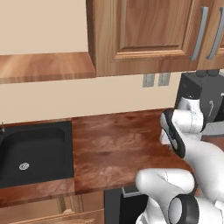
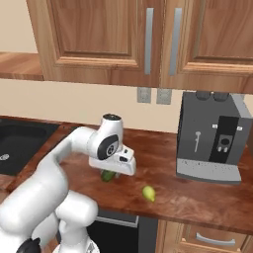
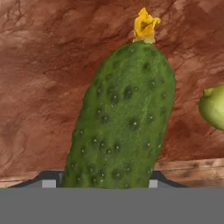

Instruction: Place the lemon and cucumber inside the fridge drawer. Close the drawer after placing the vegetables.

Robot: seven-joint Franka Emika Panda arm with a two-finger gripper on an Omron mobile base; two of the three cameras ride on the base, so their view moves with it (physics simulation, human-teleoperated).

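Observation:
The cucumber [image 3: 122,118], dark green and bumpy with a yellow flower end, is held up above the wooden counter [image 2: 197,192] and rises between my two finger tips in the hand view. My gripper [image 3: 100,183] is down over it, a tip pressed against each side. From the right base view the hand [image 2: 111,165] is raised above the counter with a bit of the cucumber [image 2: 107,175] showing under it. The lemon [image 2: 148,193], a small yellow-green ball, rests a short way to the right near the counter's front edge, and also appears as the lemon [image 3: 214,107] at the right of the hand view. The fridge drawer is out of view.
A grey coffee machine [image 2: 210,141] stands on the counter at the right. A black sink [image 1: 33,151] is set into the counter at the left. Wooden wall cabinets [image 2: 148,39] hang above, with outlets [image 2: 150,95] on the wall.

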